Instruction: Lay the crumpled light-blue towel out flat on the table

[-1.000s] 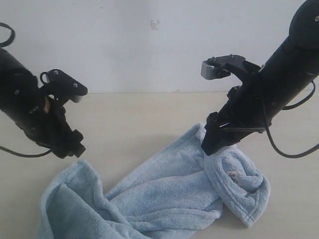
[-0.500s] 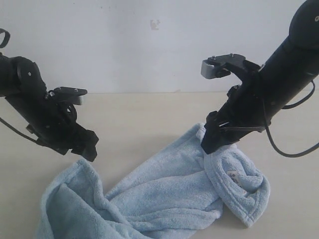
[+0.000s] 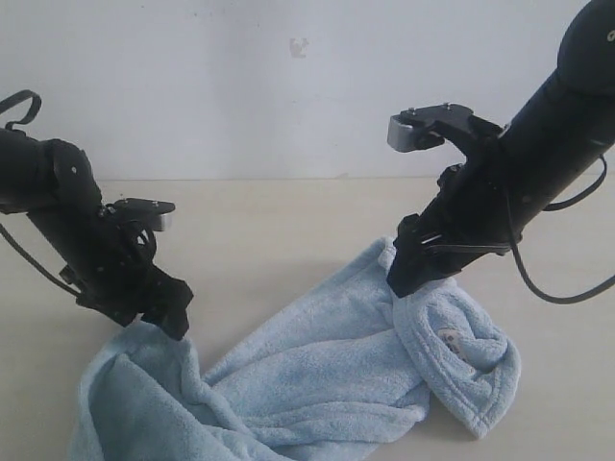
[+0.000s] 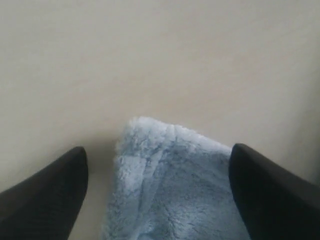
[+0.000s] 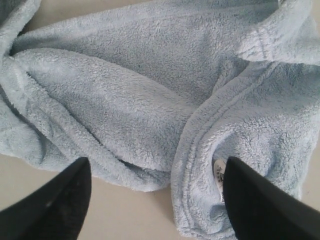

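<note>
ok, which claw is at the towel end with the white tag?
The right claw: the small white tag on the pale-blue fluffy terry towel lies beside it. The left claw is at the opposite end.

A plain white wall (image 3: 240, 96) fills the back of the exterior view, with 1 small grey mark (image 3: 299, 45) high up near the middle. The wall meets the worktop (image 3: 279, 216) along a straight, level seam. The worktop is a matte, light-beige surface that runs the full width of the view. The light is soft and even, casting only faint, blurred shadows on the beige. Seen close in the left wrist view, that surface looks smooth and plain.
</note>
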You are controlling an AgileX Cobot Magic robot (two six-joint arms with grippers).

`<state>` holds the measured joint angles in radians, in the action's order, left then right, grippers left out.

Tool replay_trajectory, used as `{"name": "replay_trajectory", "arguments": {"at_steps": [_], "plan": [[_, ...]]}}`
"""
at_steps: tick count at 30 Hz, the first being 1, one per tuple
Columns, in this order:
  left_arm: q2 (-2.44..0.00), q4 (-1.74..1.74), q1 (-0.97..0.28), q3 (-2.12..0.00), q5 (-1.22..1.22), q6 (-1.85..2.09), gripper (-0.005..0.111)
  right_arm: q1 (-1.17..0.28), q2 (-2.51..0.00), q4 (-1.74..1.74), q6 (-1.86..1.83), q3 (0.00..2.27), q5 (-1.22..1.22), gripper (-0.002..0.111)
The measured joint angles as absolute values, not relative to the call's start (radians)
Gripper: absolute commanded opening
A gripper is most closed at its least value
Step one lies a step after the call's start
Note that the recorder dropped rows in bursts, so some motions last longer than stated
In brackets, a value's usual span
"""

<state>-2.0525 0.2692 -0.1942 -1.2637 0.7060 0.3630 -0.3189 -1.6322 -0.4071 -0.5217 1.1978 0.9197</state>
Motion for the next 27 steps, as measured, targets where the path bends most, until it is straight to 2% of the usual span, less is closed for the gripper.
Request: {"name": "replay_trajectory", "arguments": {"at_steps": [2,3,5,8,16,20,27], "plan": [[-2.059,0.267,-0.194,-1.264,0.712,0.365,0.063,-0.319,-1.632,-0.407,-0.522,1.198,0.92,0.069],[-2.061,0.267,-0.194,-1.266,0.719,0.367,0.047,-0.319,-1.632,-0.407,-0.522,1.198,0.921,0.069],[-2.07,0.267,-0.194,-1.27,0.73,0.367,0.026,-0.319,-1.632,-0.407,-0.522,1.198,0.928,0.069],[-2.08,0.267,-0.192,-1.275,0.746,0.361,0.004,-0.319,-1.632,-0.379,-0.49,1.198,0.949,0.069],[-2.043,0.273,-0.192,-1.271,0.796,0.367,0.004,-0.35,-1.602,-0.222,-0.342,1.119,1.096,0.069],[-1.897,0.294,-0.192,-1.271,0.836,0.367,0.004,-0.389,-1.592,-0.167,-0.332,0.958,0.901,0.069],[-1.785,0.313,-0.192,-1.214,0.873,0.369,0.004,-0.391,-1.681,-0.168,-0.316,0.956,0.829,0.069]]}}
